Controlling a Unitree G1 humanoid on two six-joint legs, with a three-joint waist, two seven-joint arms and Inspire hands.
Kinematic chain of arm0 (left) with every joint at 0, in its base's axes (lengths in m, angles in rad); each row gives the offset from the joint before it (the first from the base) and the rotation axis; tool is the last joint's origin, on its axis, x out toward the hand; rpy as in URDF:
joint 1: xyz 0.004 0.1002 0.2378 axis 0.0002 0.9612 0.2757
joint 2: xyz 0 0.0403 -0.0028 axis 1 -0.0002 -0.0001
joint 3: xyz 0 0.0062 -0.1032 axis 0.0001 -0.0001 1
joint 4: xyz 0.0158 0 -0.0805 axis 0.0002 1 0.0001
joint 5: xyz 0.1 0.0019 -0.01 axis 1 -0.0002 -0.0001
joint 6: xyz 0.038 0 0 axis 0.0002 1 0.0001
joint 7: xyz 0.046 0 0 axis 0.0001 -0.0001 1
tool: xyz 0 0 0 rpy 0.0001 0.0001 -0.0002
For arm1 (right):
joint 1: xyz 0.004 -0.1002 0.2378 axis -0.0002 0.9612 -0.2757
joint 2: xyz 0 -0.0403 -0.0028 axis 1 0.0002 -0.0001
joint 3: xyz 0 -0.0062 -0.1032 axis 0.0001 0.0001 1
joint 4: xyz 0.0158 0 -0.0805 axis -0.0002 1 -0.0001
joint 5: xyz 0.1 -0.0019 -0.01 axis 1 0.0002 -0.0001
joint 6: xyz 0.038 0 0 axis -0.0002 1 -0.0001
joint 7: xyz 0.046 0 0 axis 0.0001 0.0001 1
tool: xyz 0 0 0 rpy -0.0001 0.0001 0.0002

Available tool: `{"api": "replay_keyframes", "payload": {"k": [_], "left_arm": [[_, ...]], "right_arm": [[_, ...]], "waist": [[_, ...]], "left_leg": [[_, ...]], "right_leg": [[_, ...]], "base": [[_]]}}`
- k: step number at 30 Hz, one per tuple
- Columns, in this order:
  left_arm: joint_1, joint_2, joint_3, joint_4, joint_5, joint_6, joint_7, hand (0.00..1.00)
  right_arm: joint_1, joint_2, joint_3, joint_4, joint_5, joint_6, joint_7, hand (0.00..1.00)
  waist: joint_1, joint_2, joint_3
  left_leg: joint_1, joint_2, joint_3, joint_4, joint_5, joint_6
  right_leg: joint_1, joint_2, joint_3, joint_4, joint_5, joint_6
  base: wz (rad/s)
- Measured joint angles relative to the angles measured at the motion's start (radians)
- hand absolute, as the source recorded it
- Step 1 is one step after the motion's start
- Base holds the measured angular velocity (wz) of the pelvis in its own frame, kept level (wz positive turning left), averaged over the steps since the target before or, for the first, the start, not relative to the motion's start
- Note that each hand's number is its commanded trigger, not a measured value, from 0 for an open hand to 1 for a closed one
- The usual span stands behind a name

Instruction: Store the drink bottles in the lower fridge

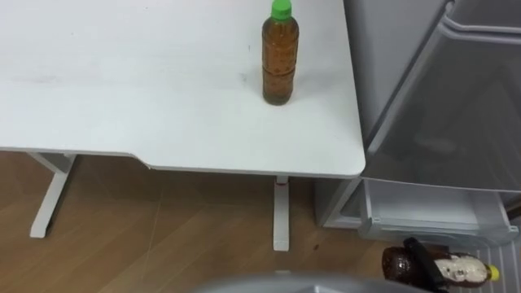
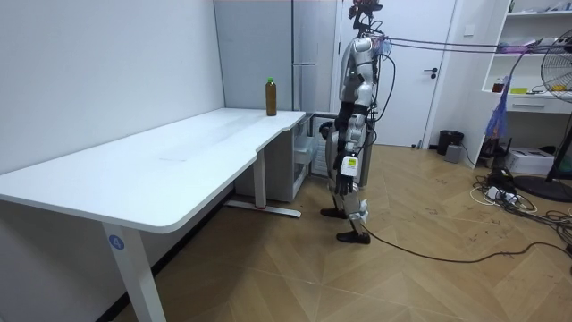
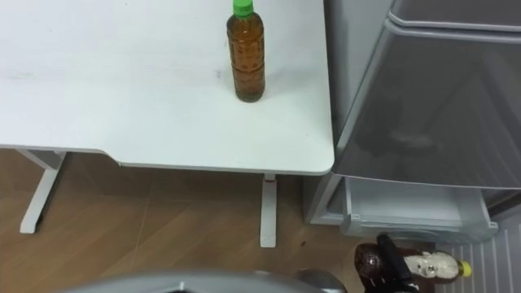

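Observation:
An amber drink bottle (image 1: 280, 61) with a green cap stands upright near the right end of the white table (image 1: 122, 89). Low at the right, my right hand (image 1: 422, 254) is shut on a dark drink bottle (image 1: 456, 268) with a white label and yellow cap, which lies sideways in my grip. It hangs just in front of the open lower fridge (image 1: 423, 203). In the room view I stand at the table's far end, facing the fridge (image 2: 295, 54). My left hand (image 2: 349, 165) hangs by my thigh.
The fridge's grey side (image 1: 383, 57) stands tight against the table's right edge. A pale shelf or drawer (image 1: 431, 218) juts out at its foot. Table legs (image 1: 281, 213) stand on wooden floor below me.

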Motion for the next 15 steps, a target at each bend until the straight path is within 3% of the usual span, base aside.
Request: {"api": "replay_keyframes", "payload": {"k": [8,10,15], "left_arm": [[-0.023,0.005,-0.06,-0.004,0.129,0.021,-0.062,0.0],[-0.034,0.007,-0.088,-0.004,0.161,0.029,-0.078,0.0],[-0.102,0.027,-0.178,-0.002,0.214,0.036,-0.102,0.0]], "right_arm": [[-0.063,-0.007,-0.001,-0.008,0.081,-0.003,-0.022,1.0],[-0.099,-0.011,-0.002,-0.007,0.109,-0.005,-0.029,1.0],[-0.168,-0.012,0.003,-0.009,0.211,-0.025,-0.038,1.0]], "waist": [[-0.009,-0.005,-0.0019],[-0.031,0.0,0.0022],[-0.036,0.003,0.0076]], "left_leg": [[-0.05,-0.006,-0.01,0.023,0.0,0.001],[-0.078,-0.009,-0.009,0.04,0.0,0.001],[-0.162,-0.021,0.01,0.073,0.002,0.002]], "right_leg": [[-0.038,-0.006,-0.002,-0.006,0.001,0.003],[-0.054,-0.012,-0.009,-0.002,0.004,0.004],[-0.14,-0.034,-0.019,0.04,0.001,0.002]], "base": [[0.02],[0.11],[0.01]]}}
